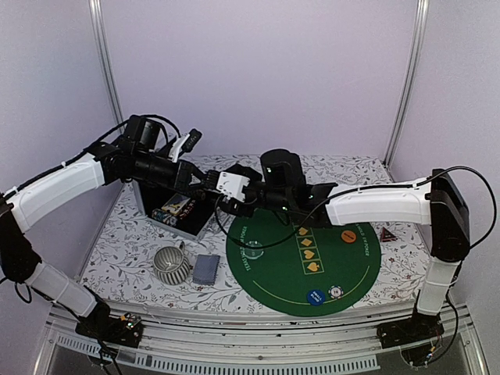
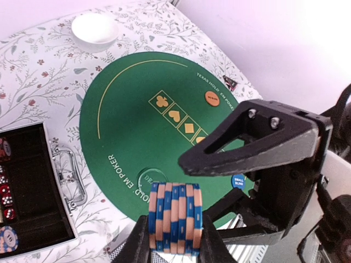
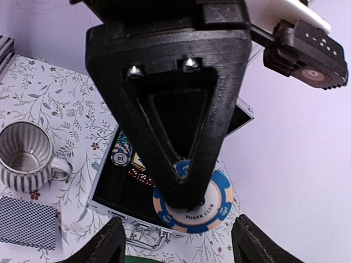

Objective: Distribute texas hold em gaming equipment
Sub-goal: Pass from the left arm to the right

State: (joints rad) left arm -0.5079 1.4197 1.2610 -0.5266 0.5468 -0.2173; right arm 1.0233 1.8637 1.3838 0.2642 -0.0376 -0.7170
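Observation:
My left gripper [image 2: 175, 244] is shut on a stack of several blue-and-peach poker chips [image 2: 175, 216], held on edge above the near rim of the green poker mat [image 2: 131, 109]. In the right wrist view the stack's face [image 3: 193, 204] reads POKER CLUB, partly hidden by a left finger. My right gripper [image 3: 184, 241] is open wide, its fingers either side of that stack without touching it. In the top view both grippers meet above the table: left [image 1: 221, 190], right [image 1: 244, 201]. The grey-blue card deck [image 1: 206, 269] lies beside the mat. An orange button [image 1: 348, 235], a blue button [image 1: 316, 297] and a red triangular marker [image 1: 387, 234] also show.
An open metal case [image 1: 176, 211] with more chips [image 3: 122, 153] and red dice [image 3: 141, 176] stands left of the mat. A ribbed grey mug [image 1: 172, 264] is next to the deck. A white bowl [image 2: 94, 28] sits beyond the mat. A pale chip [image 1: 336, 292] lies by the blue button.

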